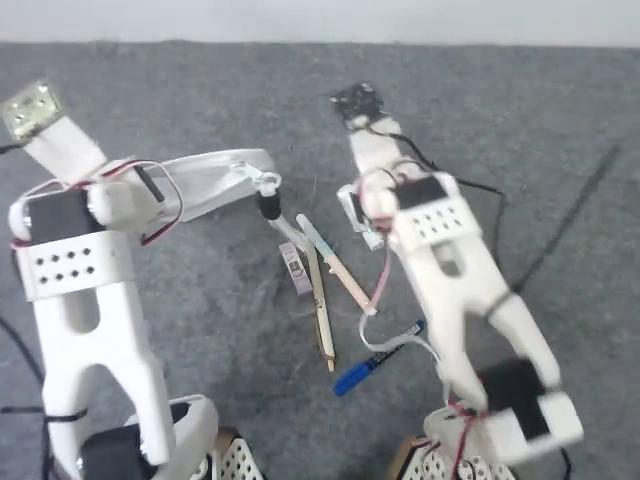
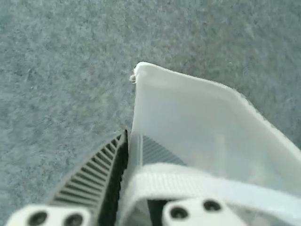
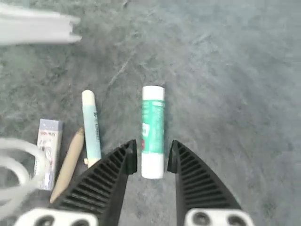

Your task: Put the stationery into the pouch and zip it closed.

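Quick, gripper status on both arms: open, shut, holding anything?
Left gripper: shut on the pouch.
Right gripper: open, the end of the glue stick seen between its fingers, not gripped.

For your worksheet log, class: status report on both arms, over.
Left gripper shut on pouch. Right gripper open over glue stick. Pen, pencil, eraser alongside, none blocking.

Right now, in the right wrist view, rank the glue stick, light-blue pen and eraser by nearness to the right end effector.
1. glue stick, between the open jaws of the right end effector.
2. light-blue pen, just outside one jaw.
3. eraser, beyond the wooden pencil.
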